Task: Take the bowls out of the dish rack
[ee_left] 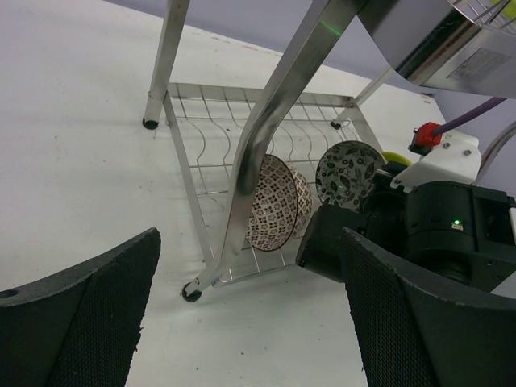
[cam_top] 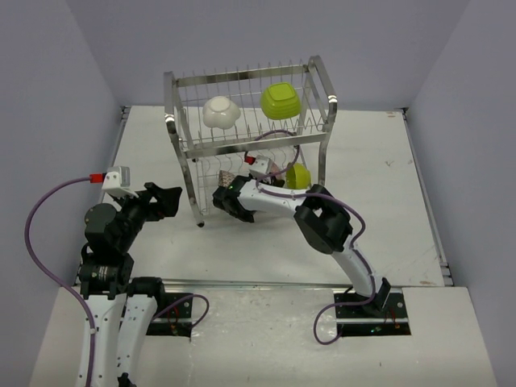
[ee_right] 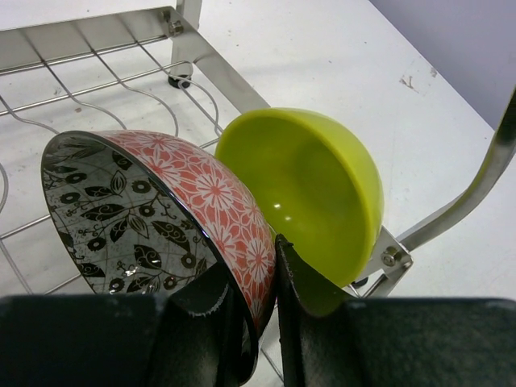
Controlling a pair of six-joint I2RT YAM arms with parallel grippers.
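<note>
You look down on a white table (cam_top: 387, 161) set in a shallow alcove. A pale lavender-grey back wall (cam_top: 266, 40) closes it behind, with a left wall (cam_top: 48, 121) and a right wall (cam_top: 476, 97) of the same plain colour. The tabletop is matt and carries a small dark scuff (ee_right: 407, 81). A thin metal strip (cam_top: 242, 284) runs along its near edge, and a white board (cam_top: 266, 347) lies in front. The light is soft and even, and the shadows are faint.

White table (cam_top: 387, 185) carries dish rack (cam_top: 246, 143) (chrome, two-tier), toward far edge.
</note>
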